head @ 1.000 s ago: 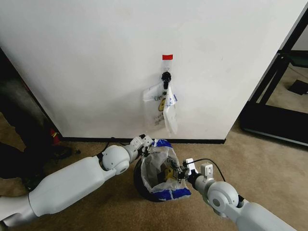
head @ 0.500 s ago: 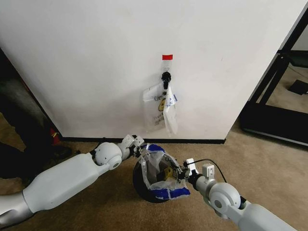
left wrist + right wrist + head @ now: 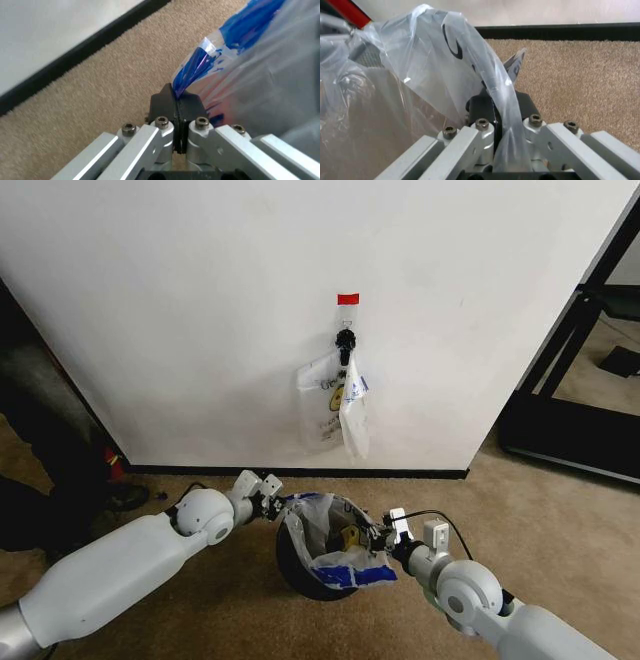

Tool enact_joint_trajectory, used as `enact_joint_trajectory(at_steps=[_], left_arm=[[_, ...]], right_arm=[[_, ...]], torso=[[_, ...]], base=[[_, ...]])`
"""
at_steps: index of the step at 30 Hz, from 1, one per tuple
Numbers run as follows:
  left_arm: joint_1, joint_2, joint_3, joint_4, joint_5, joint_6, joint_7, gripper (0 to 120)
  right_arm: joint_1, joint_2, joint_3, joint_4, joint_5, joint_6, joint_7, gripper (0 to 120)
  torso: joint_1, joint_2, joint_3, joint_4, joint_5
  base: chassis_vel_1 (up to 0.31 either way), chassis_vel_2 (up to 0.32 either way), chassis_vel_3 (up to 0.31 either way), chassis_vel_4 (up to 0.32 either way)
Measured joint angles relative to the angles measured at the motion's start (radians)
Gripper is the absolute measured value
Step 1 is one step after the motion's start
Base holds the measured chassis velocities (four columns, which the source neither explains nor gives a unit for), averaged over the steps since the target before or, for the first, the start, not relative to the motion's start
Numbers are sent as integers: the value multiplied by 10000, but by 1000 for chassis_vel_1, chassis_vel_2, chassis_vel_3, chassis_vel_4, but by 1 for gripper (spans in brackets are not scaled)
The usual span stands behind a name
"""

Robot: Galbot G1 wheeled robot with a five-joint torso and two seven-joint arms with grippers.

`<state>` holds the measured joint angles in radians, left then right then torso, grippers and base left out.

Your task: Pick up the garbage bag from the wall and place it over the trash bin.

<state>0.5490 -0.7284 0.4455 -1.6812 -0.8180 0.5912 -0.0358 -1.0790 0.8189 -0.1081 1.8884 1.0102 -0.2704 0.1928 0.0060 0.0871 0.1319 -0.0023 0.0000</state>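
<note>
On the tan carpet just near of the white wall stands the trash bin, a black mesh wastebasket, with the garbage bag spread open across its mouth. The left gripper is at the bin's left rim, its jaws pressed together on a blue-printed edge of the bag; the left wrist view shows the plastic pinched flat between the black pads. The right gripper is at the bin's right rim, likewise clamped on the bag's edge, with clear film running between its fingers in the right wrist view. The bag is stretched between the two grippers. On the wall above, a black hook under a red tape rectangle holds more hanging bags of the same kind. A black baseboard runs along the wall's foot.
</note>
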Motion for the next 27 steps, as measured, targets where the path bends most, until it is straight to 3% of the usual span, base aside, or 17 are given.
enact_joint_trajectory(at_steps=[14, 21, 23, 27], left_arm=[[1773, 238, -1533, -637, -352, -360, 97, 0], [2273, 273, -2483, -1378, -353, -241, -288, 22], [2677, 619, -3115, -1952, -337, -90, -375, 38], [3255, 1034, -3611, -2137, -82, 28, -374, 57]], right_arm=[[-121, 44, 290, 14, 340, 111, 70, 1], [-155, 116, 310, -24, 244, 124, 174, 1], [-150, 213, 292, -67, 188, 124, 194, 1], [-151, 272, 239, -64, 152, 124, 196, 1]], torso=[[0, 0, 0, 1, -1], [0, 0, 0, -1, -2], [0, 0, 0, 0, -1], [-1, 0, 0, 2, -1]], base=[[0, 0, 0, 0], [0, 0, 0, 0], [0, 0, 0, 0], [0, 0, 0, 0]])
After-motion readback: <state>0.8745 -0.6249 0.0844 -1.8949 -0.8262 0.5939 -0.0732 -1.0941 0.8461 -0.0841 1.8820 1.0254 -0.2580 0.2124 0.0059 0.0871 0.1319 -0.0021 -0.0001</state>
